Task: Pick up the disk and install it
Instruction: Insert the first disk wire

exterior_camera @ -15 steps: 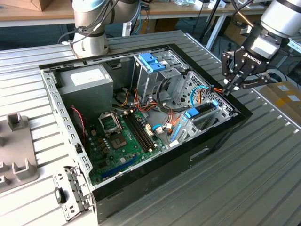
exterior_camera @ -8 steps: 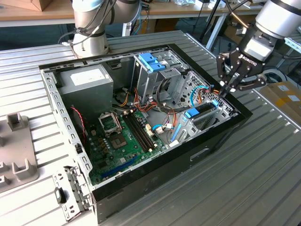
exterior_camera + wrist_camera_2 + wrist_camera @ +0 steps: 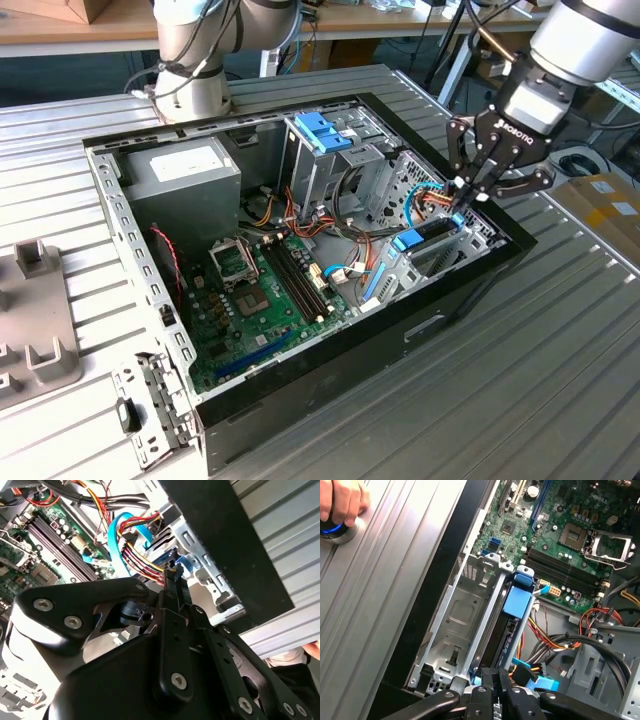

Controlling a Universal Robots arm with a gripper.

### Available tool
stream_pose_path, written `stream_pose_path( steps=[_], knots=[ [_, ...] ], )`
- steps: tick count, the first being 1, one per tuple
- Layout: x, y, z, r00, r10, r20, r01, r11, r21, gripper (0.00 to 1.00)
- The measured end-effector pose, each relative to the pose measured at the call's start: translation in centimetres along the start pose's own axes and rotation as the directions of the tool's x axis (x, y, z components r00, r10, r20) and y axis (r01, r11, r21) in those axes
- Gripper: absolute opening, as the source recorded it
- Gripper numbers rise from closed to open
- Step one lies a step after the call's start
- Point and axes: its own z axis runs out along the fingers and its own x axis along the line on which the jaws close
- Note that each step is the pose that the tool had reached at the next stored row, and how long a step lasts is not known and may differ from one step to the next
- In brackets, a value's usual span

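Disk (image 3: 507,630) standing on edge in drive bay (image 3: 455,625), at case's (image 3: 470,285) 3 o'clock corner; fingers (image 3: 468,195) pinched narrow on its end, apparently to seat it.

An open black steel computer case (image 3: 470,290) lies on its side on the ribbed aluminium table (image 3: 560,390). Inside, the green motherboard (image 3: 265,290) covers the case floor, with the large grey power supply box (image 3: 185,180) behind it, toward the exterior view's left. The grey metal drive cage (image 3: 330,165) stands to the exterior view's right of the supply. The dark grey hard drive with its light blue plastic bracket (image 3: 428,240) sits on edge in a bay at the case wall on the exterior view's right, beside an empty metal bay (image 3: 455,625) in the first wrist view. The black multi-link gripper (image 3: 468,195) is directly above the drive's rear end, among red, yellow and blue cables (image 3: 135,545).
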Motion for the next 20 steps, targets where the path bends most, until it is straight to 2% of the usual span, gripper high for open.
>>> stream_pose_path(
  steps=[5,8,9,11,15,17,19,20],
  knots=[
    [-0.35,0.81,0.23,0.9999,0.014,0.001,-0.014,0.9999,0.0006,0.16],
    [-0.34,0.81,0.51,0.9988,0.049,0.0035,-0.049,0.9988,0.0023,0.16],
    [-0.34,0.8,0.65,0.997,0.077,0.0055,-0.077,0.997,0.0035,0.16],
    [-0.33,0.79,0.83,0.9908,0.135,0.0094,-0.135,0.9908,0.0058,0.16],
    [-0.33,0.79,0.91,0.9843,0.176,0.0131,-0.176,0.9843,0.0075,0.16],
    [-0.34,0.8,0.94,0.9752,0.221,0.0165,-0.221,0.9753,0.009,0.16],
    [-0.33,0.8,0.99,0.9688,0.247,0.0188,-0.247,0.9689,0.0098,0.16],
    [-0.33,0.8,1.02,0.9637,0.266,0.0203,-0.267,0.9637,0.0104,0.16]
  ],
)
